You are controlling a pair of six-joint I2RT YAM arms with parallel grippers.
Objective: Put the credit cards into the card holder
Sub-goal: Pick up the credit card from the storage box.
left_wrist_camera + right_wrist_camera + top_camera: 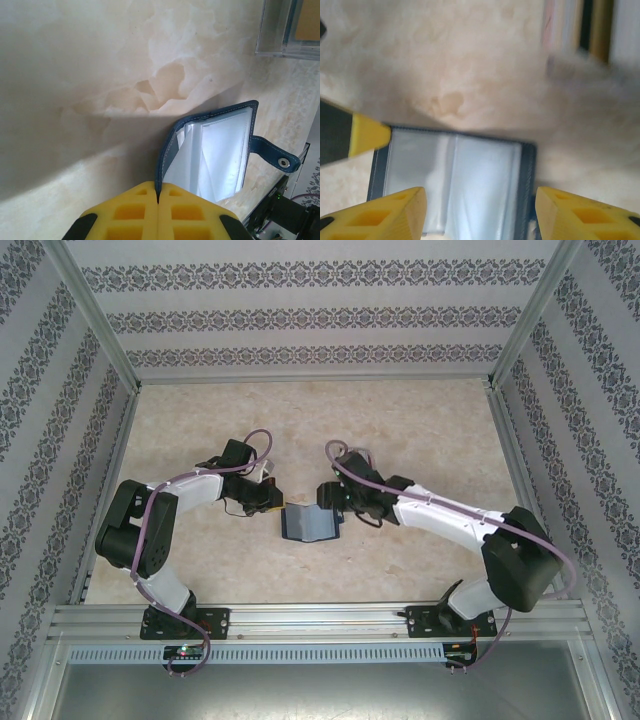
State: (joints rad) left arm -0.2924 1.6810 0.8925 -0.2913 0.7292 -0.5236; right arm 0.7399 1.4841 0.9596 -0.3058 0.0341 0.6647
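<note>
pin holder (pixel 220 150) open: left claw (pixel 158 194) clamped shut on its cover; right claw (pixel 480 197) above holder, jaws apart, empty.

arms (pixel 440 512): white links, black joints; cables (pixel 337 468): purple (looped) | claw fingers (pixel 130 215): yellow, square-pocketed
</note>
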